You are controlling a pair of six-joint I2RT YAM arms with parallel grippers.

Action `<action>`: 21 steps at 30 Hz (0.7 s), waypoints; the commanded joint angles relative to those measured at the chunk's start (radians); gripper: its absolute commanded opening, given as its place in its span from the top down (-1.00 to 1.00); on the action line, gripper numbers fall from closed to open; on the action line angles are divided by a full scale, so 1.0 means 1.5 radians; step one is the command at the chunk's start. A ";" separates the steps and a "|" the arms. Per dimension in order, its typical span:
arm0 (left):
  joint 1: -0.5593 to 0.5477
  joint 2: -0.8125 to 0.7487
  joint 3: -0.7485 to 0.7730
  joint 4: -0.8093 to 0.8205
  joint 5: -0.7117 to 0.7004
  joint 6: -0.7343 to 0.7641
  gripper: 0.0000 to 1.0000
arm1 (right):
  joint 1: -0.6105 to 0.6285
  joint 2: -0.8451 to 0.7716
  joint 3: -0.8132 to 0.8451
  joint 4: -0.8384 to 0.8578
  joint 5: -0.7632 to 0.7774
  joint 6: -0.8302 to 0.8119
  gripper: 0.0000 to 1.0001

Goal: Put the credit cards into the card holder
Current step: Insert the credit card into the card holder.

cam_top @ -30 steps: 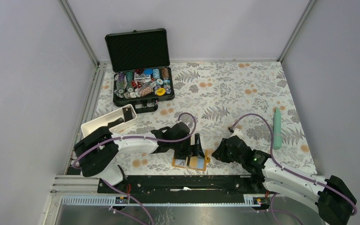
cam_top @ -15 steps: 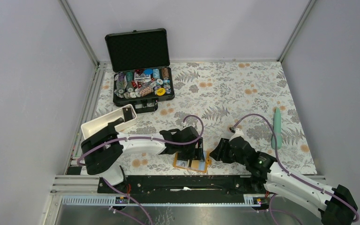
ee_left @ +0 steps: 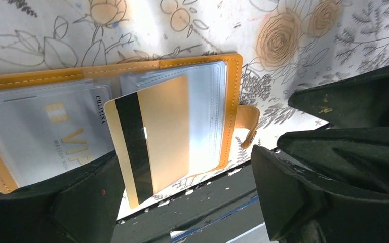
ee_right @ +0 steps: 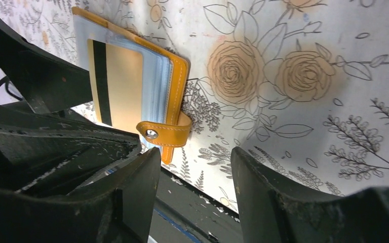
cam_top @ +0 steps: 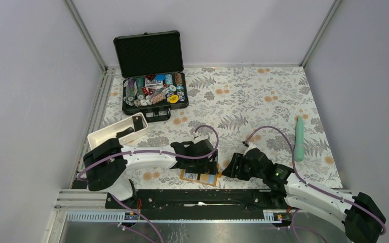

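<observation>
The orange card holder (ee_left: 231,109) lies open at the near table edge, clear sleeves up. A pale silver credit card (ee_left: 55,136) sits in its left sleeve. A gold credit card with a black stripe (ee_left: 157,131) lies partly in the right sleeve, its near end jutting past the holder's edge. My left gripper (ee_left: 187,197) hovers open over that end, touching nothing. In the right wrist view, the holder (ee_right: 178,76) and its snap tab (ee_right: 164,134) lie just ahead of my open right gripper (ee_right: 195,192). From above, the holder (cam_top: 198,177) lies under my left gripper.
A black hard case (cam_top: 154,96) full of poker chips stands open at the back left. A white tray (cam_top: 116,132) sits by the left arm. A teal cylinder (cam_top: 299,139) lies at the right. The black rail (cam_top: 197,197) runs just below the holder.
My left gripper has settled lower over the holder, which has slid slightly left. The right gripper has opened wider and moved slightly toward the near edge, close to the snap tab.
</observation>
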 commanded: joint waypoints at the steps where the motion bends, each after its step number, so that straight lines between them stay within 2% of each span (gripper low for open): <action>1: -0.015 -0.031 0.027 -0.051 -0.058 0.021 -0.86 | -0.004 0.009 -0.008 0.072 -0.016 0.011 -0.22; 5: -0.016 -0.050 0.041 -0.082 -0.083 0.029 -0.97 | -0.003 0.021 -0.004 0.089 -0.015 0.010 -0.24; 14: -0.017 -0.078 0.029 -0.120 -0.111 0.028 -0.98 | -0.003 0.005 -0.007 0.068 0.000 0.004 -0.22; 21: -0.010 -0.098 -0.010 -0.096 -0.094 0.015 -0.98 | -0.003 0.003 -0.009 0.072 -0.014 -0.003 -0.22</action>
